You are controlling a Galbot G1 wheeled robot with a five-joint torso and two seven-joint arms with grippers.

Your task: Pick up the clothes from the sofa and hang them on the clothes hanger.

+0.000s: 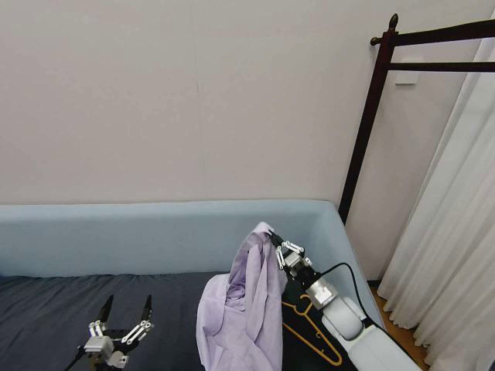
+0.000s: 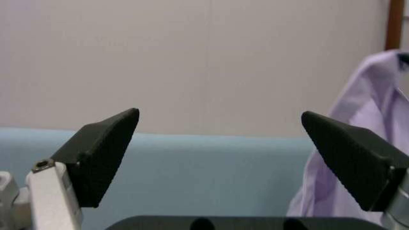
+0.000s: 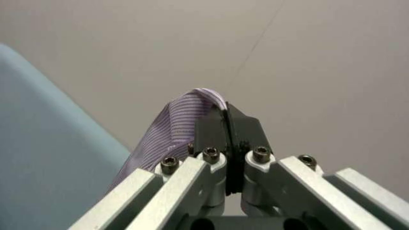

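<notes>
in the head view, the right tool (image 1: 272, 241) is lifted above the right end of the sofa (image 1: 155, 236), in front of the pale blue backrest. its fingers are pressed together on the top fold of a lilac shirt (image 1: 247, 309). the shirt hangs down from this pinch, and its lower part reaches the dark seat cushion (image 1: 77, 301). a yellow plastic hanger (image 1: 317, 340) lies on the seat just beside the shirt, under the right arm. the left tool (image 1: 126, 303) is high over the seat on the left side, well apart from the shirt, with its fingers spread and nothing between them. a dark clothes rack (image 1: 363, 139) stands behind the right corner of the sofa, next to a white curtain (image 1: 456, 232).

in the left wrist view, the two black fingers of the left tool (image 2: 220, 114) stand wide apart and point to the sofa backrest (image 2: 211, 172). the lilac shirt (image 2: 370, 81) hangs behind one finger.

in the right wrist view, the right tool (image 3: 225, 112) has its black pads closed tight, and the striped lilac cloth (image 3: 172, 129) is caught between them.
</notes>
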